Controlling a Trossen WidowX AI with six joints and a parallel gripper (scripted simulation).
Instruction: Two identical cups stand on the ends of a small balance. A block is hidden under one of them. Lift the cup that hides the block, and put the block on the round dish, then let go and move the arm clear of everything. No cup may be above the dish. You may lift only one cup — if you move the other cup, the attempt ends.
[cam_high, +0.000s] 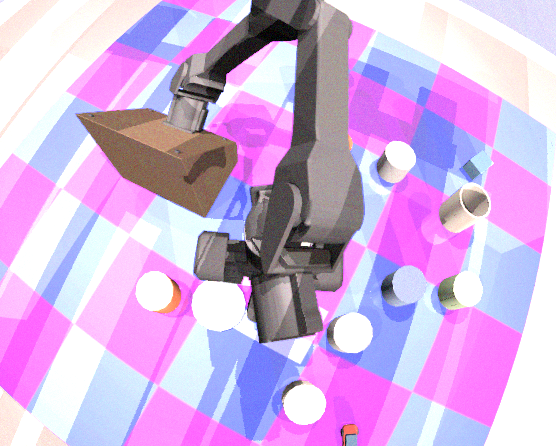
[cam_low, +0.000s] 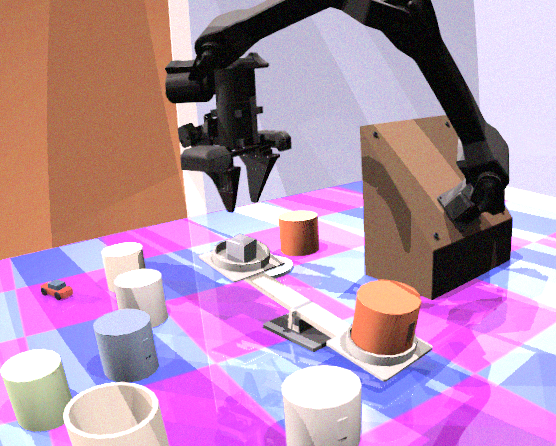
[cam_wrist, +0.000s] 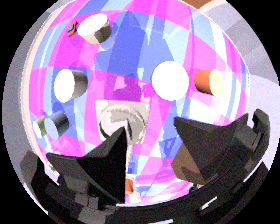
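My gripper (cam_low: 243, 205) (cam_wrist: 150, 125) is partly open and empty, above the far end of the balance (cam_low: 320, 315) (cam_wrist: 143, 106). The grey block (cam_low: 242, 248) lies uncovered in that end's pan, below the fingertips. One orange cup (cam_low: 385, 320) (cam_wrist: 129, 186) stands on the balance's other end; only a sliver shows past the arm in the top view. The matching orange cup (cam_high: 158, 292) (cam_low: 299, 235) (cam_wrist: 208, 82) stands upright on the table, beside and apart from the round white dish (cam_high: 218, 306) (cam_low: 283, 269) (cam_wrist: 170, 80). The arm hides the block and fingertips in the top view.
White cylinders (cam_high: 350, 333) (cam_high: 304, 403) (cam_high: 396, 162), a blue-grey one (cam_high: 407, 285) (cam_low: 126, 345) and a green one (cam_high: 460, 291) (cam_low: 36, 390) stand around the balance. A hollow beige cup (cam_high: 465, 207), a small car (cam_low: 57, 289), a teal block (cam_high: 477, 165) and a brown box (cam_high: 160, 160) (cam_low: 400, 210) also show.
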